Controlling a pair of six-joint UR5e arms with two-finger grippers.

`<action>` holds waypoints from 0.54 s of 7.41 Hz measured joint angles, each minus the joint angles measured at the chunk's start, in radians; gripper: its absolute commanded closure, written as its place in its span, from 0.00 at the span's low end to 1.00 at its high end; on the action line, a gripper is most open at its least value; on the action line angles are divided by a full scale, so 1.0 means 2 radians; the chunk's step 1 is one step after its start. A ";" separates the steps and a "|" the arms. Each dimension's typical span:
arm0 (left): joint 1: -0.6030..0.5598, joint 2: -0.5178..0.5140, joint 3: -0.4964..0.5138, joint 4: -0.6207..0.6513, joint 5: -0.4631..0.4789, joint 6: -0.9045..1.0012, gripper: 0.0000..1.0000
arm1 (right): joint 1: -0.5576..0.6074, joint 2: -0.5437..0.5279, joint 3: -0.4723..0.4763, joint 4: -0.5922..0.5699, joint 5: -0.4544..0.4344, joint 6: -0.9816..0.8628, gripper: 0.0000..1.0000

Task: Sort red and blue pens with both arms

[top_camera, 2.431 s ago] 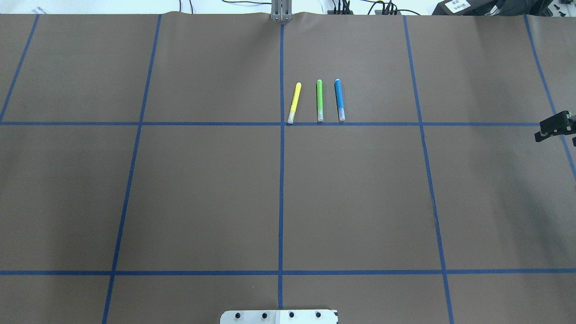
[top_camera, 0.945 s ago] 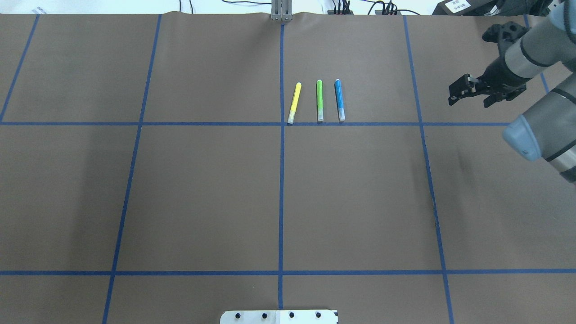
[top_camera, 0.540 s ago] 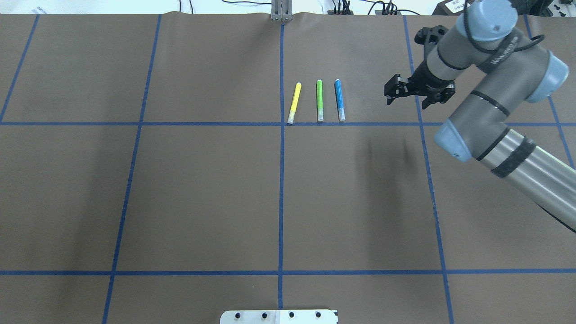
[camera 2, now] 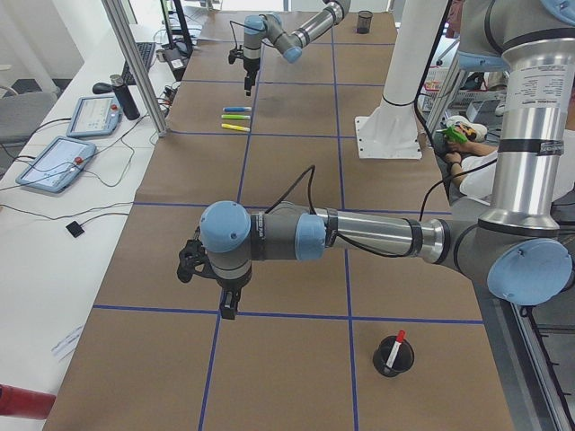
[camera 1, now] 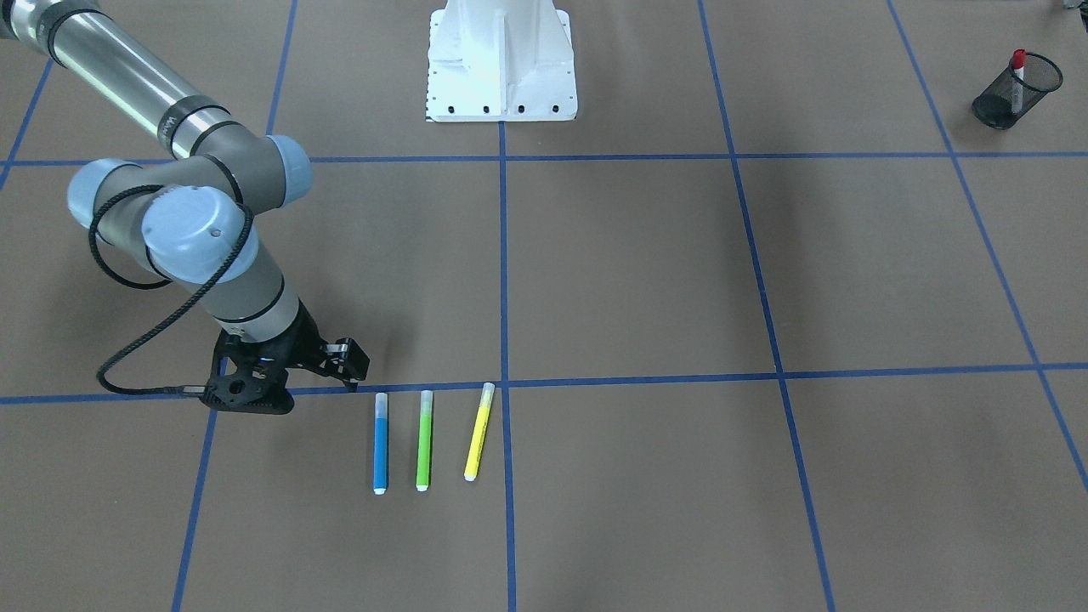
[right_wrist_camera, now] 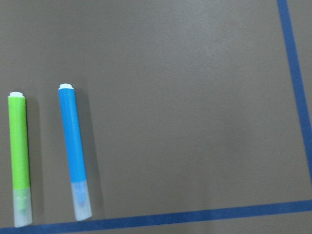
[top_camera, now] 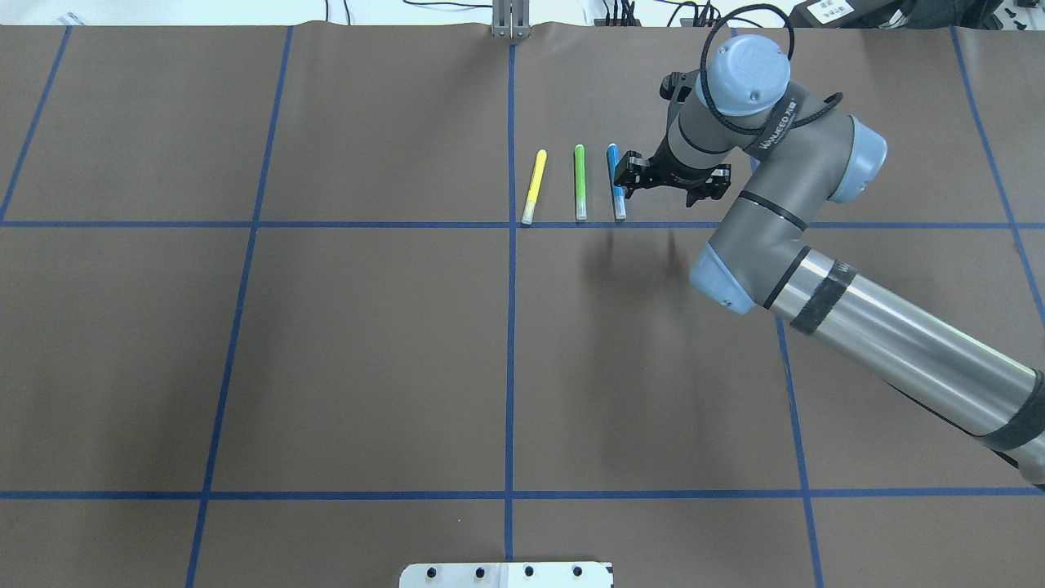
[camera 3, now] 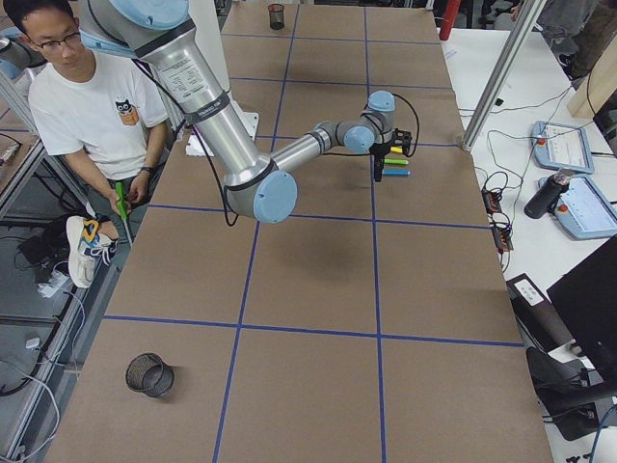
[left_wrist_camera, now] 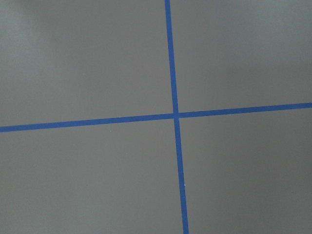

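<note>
Blue pen (right_wrist_camera: 73, 146): blue barrel, frosted cap, white end plug. It lay flat beside the green pen (right_wrist_camera: 18, 156) and yellow pen (camera 1: 478, 432), cap end at the tape line (right_wrist_camera: 195, 215). Red pen (camera 1: 1017, 64), white barrel with red cap, stood in the mesh cup (camera 1: 990, 106). Right gripper (top_camera: 671, 180) was spread and empty, just beside the blue pen. Left gripper (camera 2: 227, 307): open and empty.
</note>
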 measured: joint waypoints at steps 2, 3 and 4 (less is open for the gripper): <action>0.004 -0.006 -0.006 -0.001 -0.001 -0.020 0.00 | -0.008 0.032 -0.058 0.035 -0.008 0.014 0.21; 0.005 -0.006 -0.009 -0.001 -0.001 -0.022 0.00 | -0.012 0.041 -0.076 0.041 -0.006 0.019 0.40; 0.005 -0.006 -0.010 -0.001 -0.001 -0.024 0.00 | -0.014 0.044 -0.084 0.043 0.001 0.021 0.59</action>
